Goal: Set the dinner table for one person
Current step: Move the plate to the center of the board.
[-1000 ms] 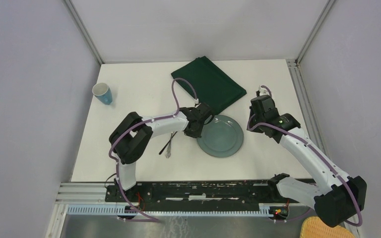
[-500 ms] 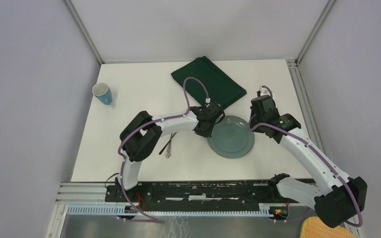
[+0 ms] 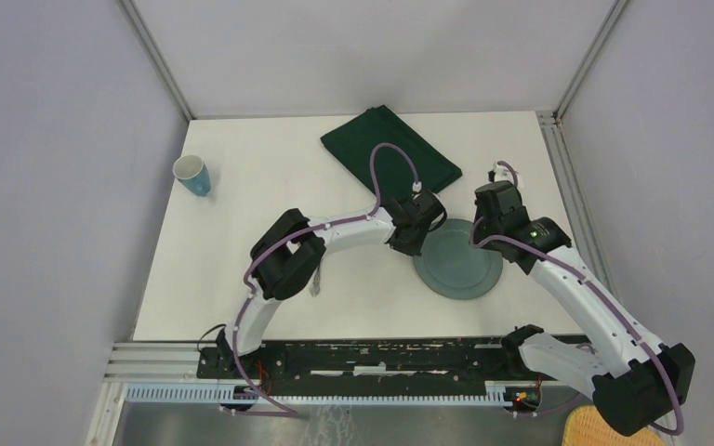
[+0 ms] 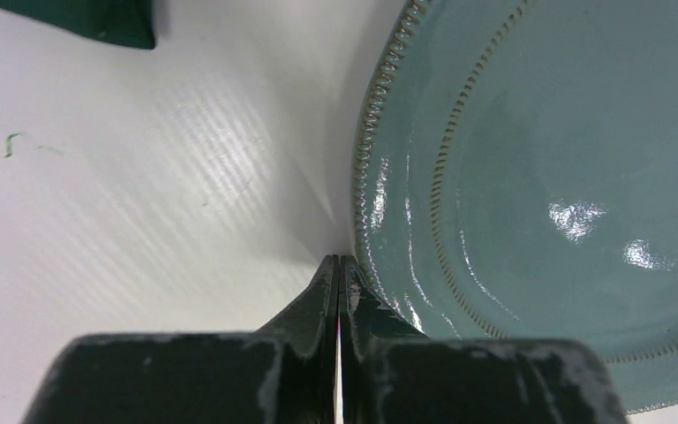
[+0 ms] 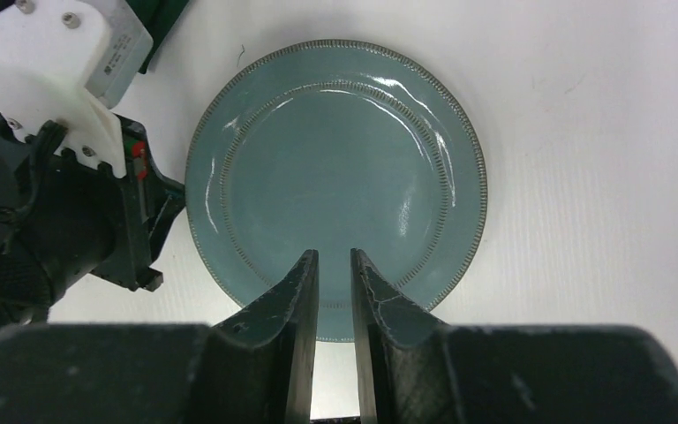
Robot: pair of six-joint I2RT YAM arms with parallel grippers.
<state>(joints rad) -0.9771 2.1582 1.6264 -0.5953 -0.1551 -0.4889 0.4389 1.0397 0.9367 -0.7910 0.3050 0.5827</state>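
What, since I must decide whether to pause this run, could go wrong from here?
1. The shut left gripper seems to meet the plate only at its rim; a push there could slip off or ride up over it.
2. The right gripper, slightly open, hangs over the plate's near rim, close to the left arm; the two could collide.

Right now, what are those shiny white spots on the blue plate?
Left wrist view: light glare on the glossy plate, two bright patches; right wrist view: thin glints along the plate's inner ring; top view: plate looks dull, no glints.
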